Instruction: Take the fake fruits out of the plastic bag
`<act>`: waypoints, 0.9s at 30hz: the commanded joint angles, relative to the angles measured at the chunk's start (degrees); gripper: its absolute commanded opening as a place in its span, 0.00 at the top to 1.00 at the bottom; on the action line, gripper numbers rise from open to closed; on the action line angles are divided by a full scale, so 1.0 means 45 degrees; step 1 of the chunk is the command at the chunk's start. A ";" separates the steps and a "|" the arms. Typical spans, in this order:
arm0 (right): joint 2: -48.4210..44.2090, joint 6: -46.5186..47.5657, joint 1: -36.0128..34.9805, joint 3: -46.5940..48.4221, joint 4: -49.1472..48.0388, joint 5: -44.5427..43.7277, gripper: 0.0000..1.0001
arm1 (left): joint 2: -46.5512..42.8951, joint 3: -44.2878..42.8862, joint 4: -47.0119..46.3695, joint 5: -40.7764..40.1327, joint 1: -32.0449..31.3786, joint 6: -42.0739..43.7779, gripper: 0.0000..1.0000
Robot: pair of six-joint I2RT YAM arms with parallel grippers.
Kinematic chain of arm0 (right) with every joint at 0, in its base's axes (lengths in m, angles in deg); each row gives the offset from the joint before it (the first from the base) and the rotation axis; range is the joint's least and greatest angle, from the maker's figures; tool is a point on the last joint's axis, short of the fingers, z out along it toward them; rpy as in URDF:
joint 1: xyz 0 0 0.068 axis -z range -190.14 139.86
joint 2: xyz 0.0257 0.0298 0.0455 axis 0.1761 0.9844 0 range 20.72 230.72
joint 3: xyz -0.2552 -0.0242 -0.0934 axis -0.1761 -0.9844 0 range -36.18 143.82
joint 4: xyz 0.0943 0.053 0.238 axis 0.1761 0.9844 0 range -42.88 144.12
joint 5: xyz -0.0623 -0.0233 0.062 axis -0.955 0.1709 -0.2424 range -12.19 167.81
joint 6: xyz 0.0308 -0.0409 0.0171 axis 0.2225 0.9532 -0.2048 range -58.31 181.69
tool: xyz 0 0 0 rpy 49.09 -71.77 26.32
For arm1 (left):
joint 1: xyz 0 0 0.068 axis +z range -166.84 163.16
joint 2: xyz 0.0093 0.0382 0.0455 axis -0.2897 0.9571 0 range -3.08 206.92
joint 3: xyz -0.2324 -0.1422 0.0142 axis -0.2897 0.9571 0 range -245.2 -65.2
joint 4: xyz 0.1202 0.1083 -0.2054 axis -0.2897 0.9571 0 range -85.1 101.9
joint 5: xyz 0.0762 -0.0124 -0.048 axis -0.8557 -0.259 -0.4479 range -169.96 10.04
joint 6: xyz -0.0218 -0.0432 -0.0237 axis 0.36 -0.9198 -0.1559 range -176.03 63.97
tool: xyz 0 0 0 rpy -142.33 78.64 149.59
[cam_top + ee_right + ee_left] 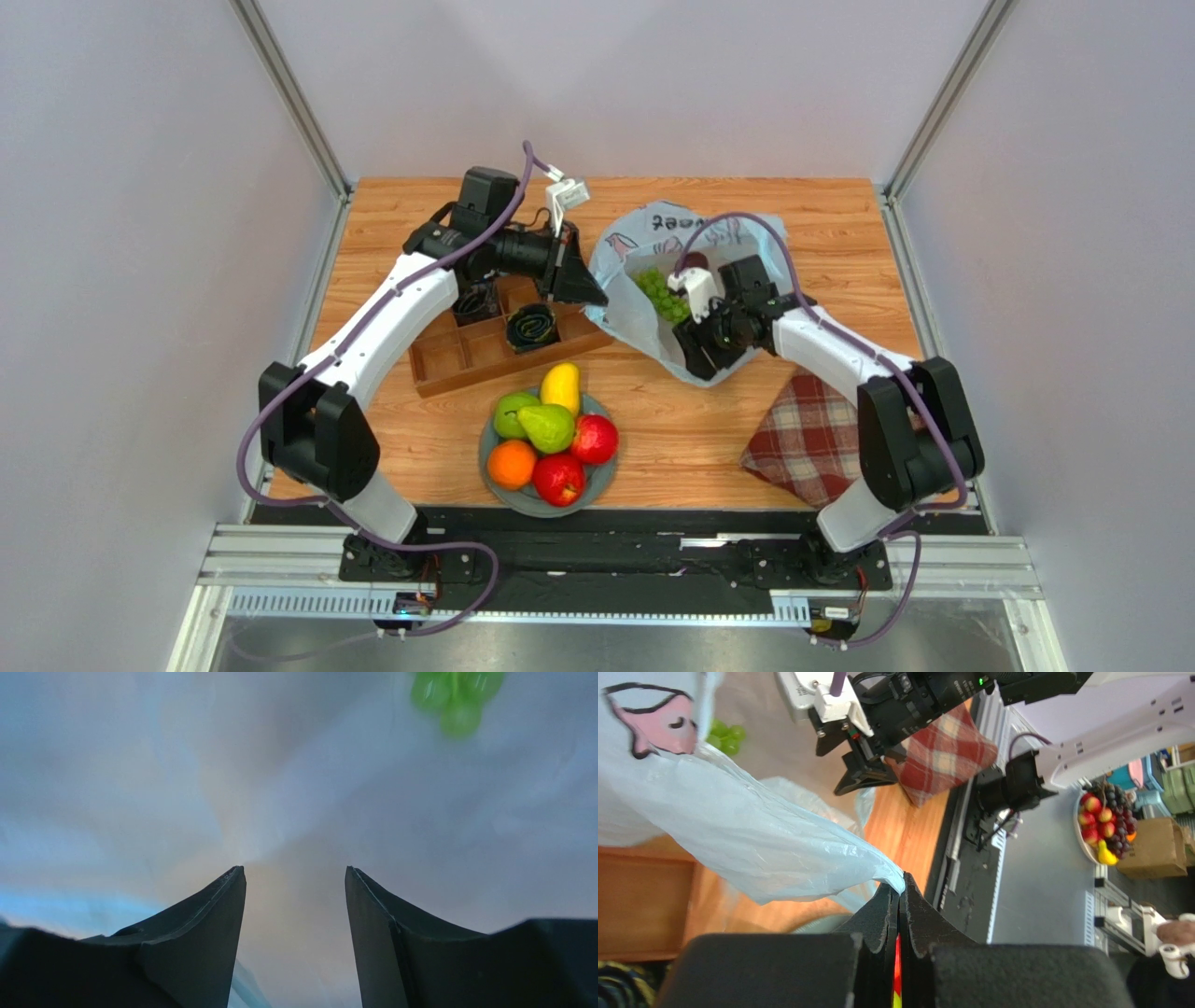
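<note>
The pale-blue plastic bag lies open at the back of the table. My left gripper is shut on its left rim, and the film bunches at the fingertips. A green grape bunch lies inside the bag, showing at the top of the right wrist view. My right gripper reaches down into the bag, open, with only bag film between its fingers. On the grey plate lie a yellow mango, a green apple, a green pear, two red apples and an orange.
A wooden compartment tray with rolled socks sits under the left arm. A red plaid cloth lies at the front right beside the right arm. Metal frame posts stand at the table's back corners.
</note>
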 commanded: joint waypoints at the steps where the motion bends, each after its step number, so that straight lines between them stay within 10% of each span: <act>1: -0.2538 -0.0290 -0.0227 -0.1242 0.0766 -0.0216 0.41 | -0.1342 0.0881 0.0386 0.0558 -0.0157 0.0756 1.00; 27: 0.5680 -0.2223 0.1628 0.7854 -0.0127 -0.2616 0.23 | -0.0699 -0.0583 0.0426 0.0811 -0.0821 0.0641 1.00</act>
